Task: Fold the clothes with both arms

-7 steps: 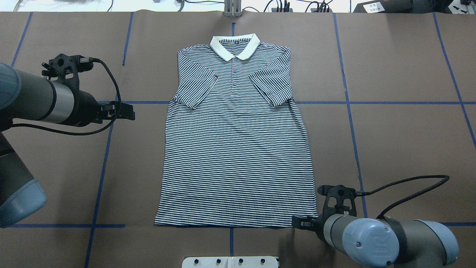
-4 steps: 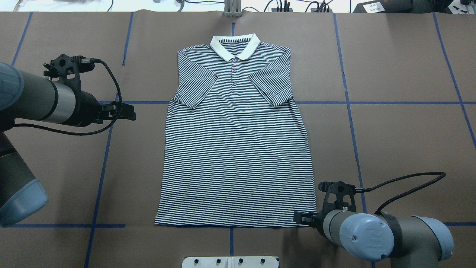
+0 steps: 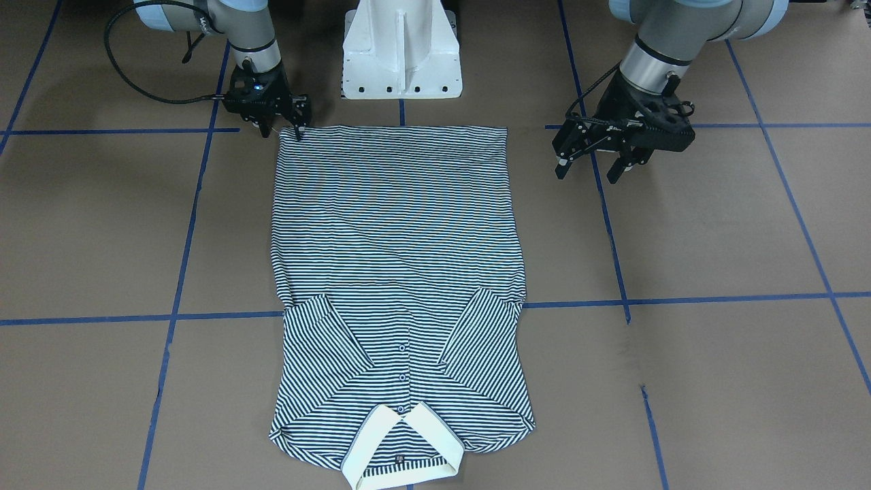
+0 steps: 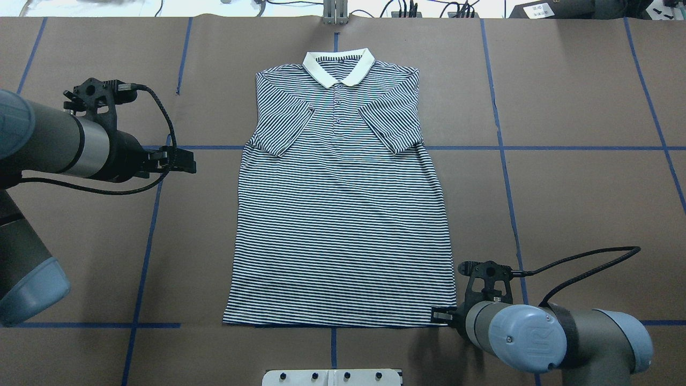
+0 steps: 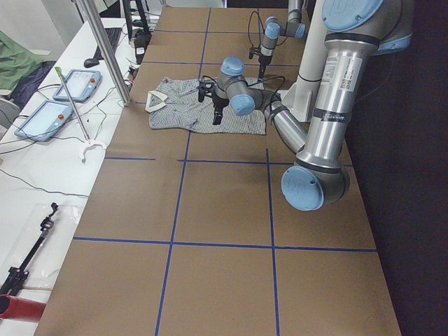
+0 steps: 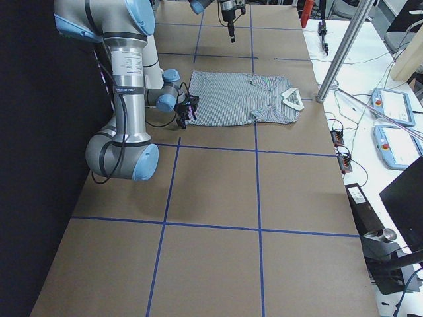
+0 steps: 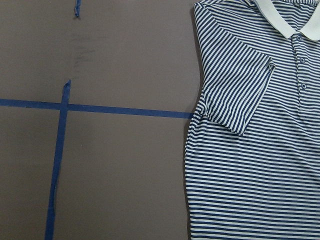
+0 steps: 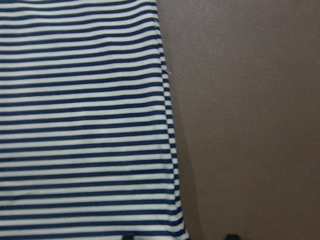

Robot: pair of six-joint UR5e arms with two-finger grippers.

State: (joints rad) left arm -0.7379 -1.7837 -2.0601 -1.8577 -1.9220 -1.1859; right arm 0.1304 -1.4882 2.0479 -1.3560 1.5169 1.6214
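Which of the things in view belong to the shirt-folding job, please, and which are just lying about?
Part of the job: striped polo shirt; left gripper, open beside it; right gripper, open at its hem corner.
Just lying about: teach pendants on the side bench; metal pole; blue tape lines; white pedestal base.

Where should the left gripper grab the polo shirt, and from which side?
The hem corner nearest the left gripper, approached low from the outer edge: the polo shirt lies flat, so only its border gives the fingers a lip.
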